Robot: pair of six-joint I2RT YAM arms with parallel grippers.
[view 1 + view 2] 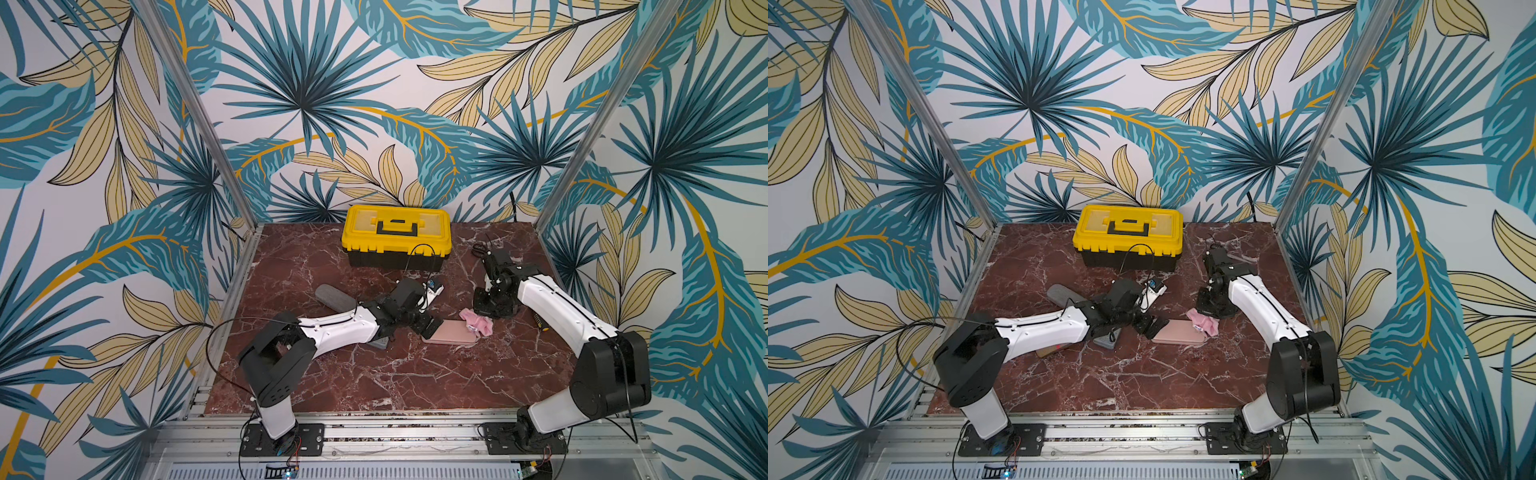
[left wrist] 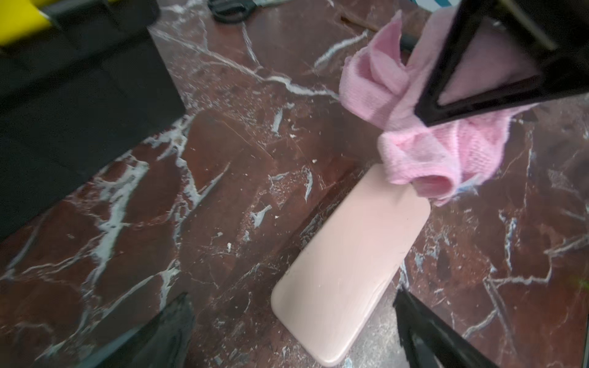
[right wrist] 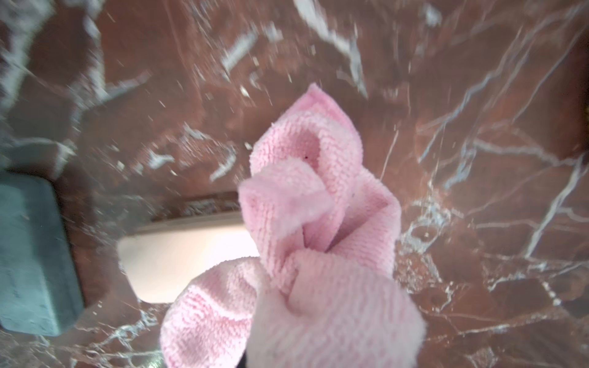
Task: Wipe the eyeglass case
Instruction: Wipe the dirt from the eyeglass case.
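Pink case (image 1: 451, 332), flat (closed), cloth (image 1: 478, 323) over end

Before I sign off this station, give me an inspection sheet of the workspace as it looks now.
Surface: red marble tabletop, white-veined.
Job's things: pink eyeglass case lying flat; pink cloth over one end.
Clutter: yellow toolbox, grey case, scissors.
Grippers: left gripper open, fingers flanking the case's other end; right gripper shut on the cloth.
Cables: black cable looping beside the left arm.
Surroundings: leaf-print walls, aluminium frame.
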